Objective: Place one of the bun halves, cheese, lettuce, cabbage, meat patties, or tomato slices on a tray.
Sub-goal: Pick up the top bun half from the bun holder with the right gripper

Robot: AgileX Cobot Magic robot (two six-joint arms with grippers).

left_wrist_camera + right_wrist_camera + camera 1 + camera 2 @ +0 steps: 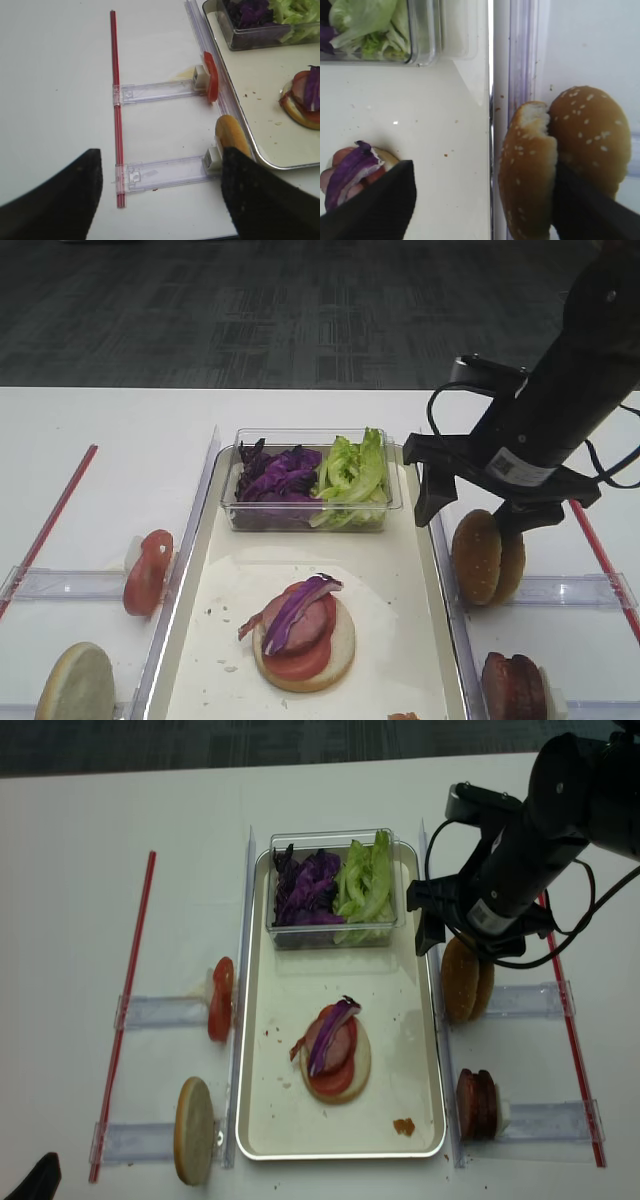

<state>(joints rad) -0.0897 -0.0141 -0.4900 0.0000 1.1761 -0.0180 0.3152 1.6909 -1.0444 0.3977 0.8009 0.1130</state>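
Golden-brown and sesame-dotted, the bun halves (487, 557) stand on edge as a pair in a clear plastic holder (575, 590) on the white counter (100, 460), just outside the right rim of the cream tray (430, 570). The right gripper (470, 512) hangs directly over them with its jaws spread wide. In the right wrist view one dark finger sits over the tray and the other behind the near bun half, so only that half is straddled but nothing is pinched yet.

On the tray, a partly built burger (303, 630) already lies: a pale bun base with a tomato slice, a piece of meat and a strip of purple cabbage on top. At the tray's far end a clear tub (310, 480) holds shredded cabbage (278, 475) beside lettuce (352, 472).

The stack looks close to finished, and the bun top is probably the piece being reached for now. What remains, as I judge it, is closing on one bun half, lifting it clear of its neighbour and setting it on the tray.

Other supplies wait off the tray: meat patties (515, 687) to the right, tomato slices (148, 570) and a pale bun disc (75, 683) to the left. The left gripper (160, 195) hovers over the counter near those, spread and empty.
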